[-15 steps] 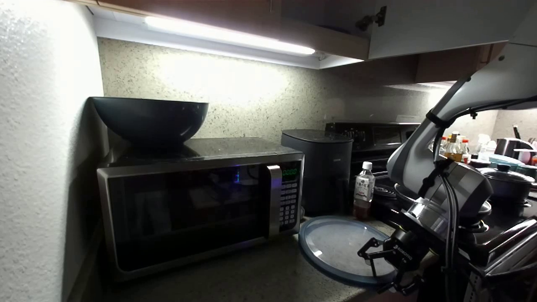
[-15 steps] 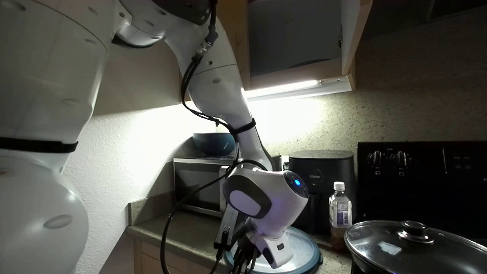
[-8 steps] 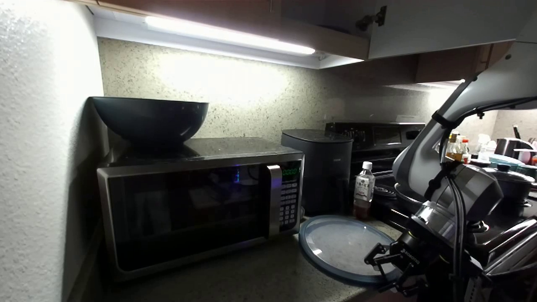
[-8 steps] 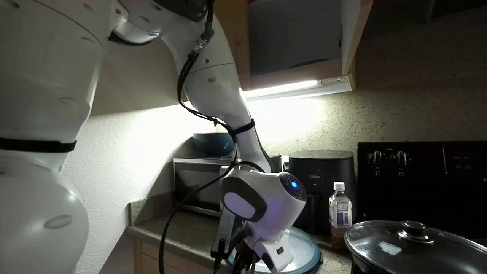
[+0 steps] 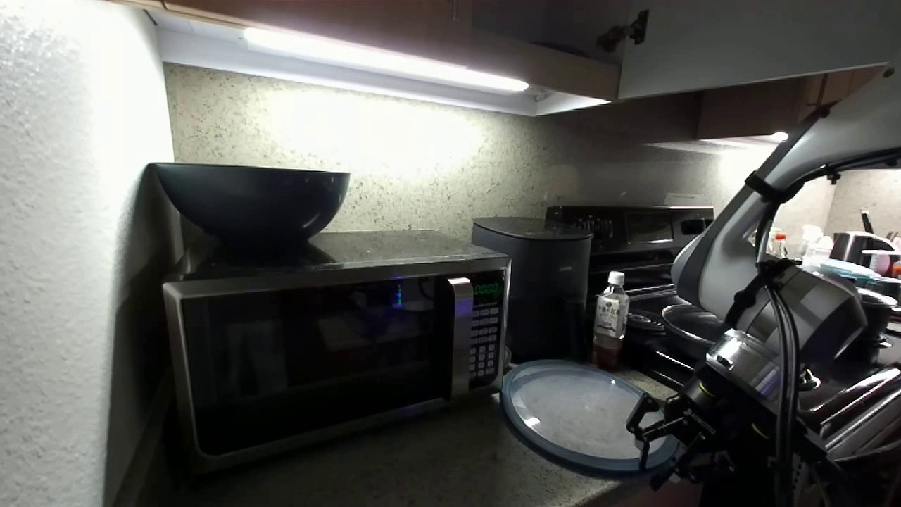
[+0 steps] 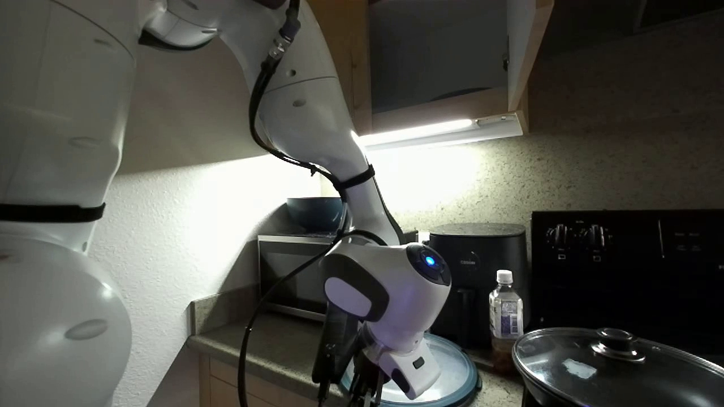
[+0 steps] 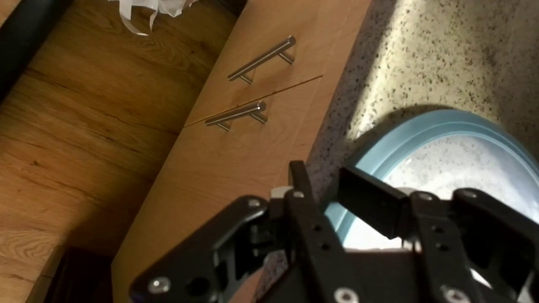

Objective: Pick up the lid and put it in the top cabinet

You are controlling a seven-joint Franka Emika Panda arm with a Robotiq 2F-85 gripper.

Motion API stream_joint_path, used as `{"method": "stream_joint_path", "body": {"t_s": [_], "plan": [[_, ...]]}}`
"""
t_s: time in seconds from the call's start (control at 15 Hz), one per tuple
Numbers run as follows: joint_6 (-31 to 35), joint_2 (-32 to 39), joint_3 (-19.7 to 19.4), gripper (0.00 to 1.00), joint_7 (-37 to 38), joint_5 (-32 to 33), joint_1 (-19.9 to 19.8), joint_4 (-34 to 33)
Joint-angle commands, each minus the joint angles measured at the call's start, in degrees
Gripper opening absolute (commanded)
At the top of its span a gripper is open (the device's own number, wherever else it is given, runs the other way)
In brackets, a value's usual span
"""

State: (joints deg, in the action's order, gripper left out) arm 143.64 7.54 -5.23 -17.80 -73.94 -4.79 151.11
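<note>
The lid is a large round clear disc with a blue rim, on the counter right of the microwave. It also shows in an exterior view, partly behind the arm, and in the wrist view. My gripper is open at the lid's near edge. The lid's rim shows in the gap; one finger is over the lid, the other beside it near the counter edge. Whether either touches cannot be told. The gripper also shows in an exterior view. The top cabinet stands open with its door swung out.
The microwave carries a dark bowl. A black air fryer and a bottle stand behind the lid. A pan with a domed glass cover is on the stove. Drawers lie below the counter edge.
My gripper has moved away from the lid's middle toward its near outer edge, rightward in an exterior view. The lid has shifted very slightly. The jaws look open throughout.
</note>
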Motion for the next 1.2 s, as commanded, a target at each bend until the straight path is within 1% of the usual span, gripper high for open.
{"method": "stream_joint_path", "body": {"t_s": [0.0, 0.13, 0.2, 0.27, 0.33, 0.4, 0.47, 0.53, 0.8, 1.13], "plan": [[-1.5, 1.5, -0.4, 0.57, 1.7, 1.1, -0.5, -0.8], [0.6, 2.4, -0.2, 0.7, 3.1, 1.3, 0.1, -0.9], [-0.4, 1.0, -0.2, 0.76, 0.9, 0.5, -0.2, -0.3], [-0.4, 1.2, -0.2, 0.58, 1.0, 0.5, -0.2, -0.3], [-0.6, 0.9, -0.3, 0.89, 0.6, 0.0, -0.4, -0.1], [-1.1, 0.5, -0.5, 0.96, 0.3, -0.6, -0.7, 0.1], [-1.1, 0.2, -0.6, 0.98, -0.1, -1.4, -0.9, 0.2], [-1.1, 0.1, -0.8, 1.0, -0.6, -2.2, -1.2, 0.1], [-0.8, 0.3, -1.4, 1.0, -1.1, -4.1, -1.4, -0.7], [-3.4, 0.2, -1.8, 1.0, -2.2, -8.7, -1.9, -2.1]]}}
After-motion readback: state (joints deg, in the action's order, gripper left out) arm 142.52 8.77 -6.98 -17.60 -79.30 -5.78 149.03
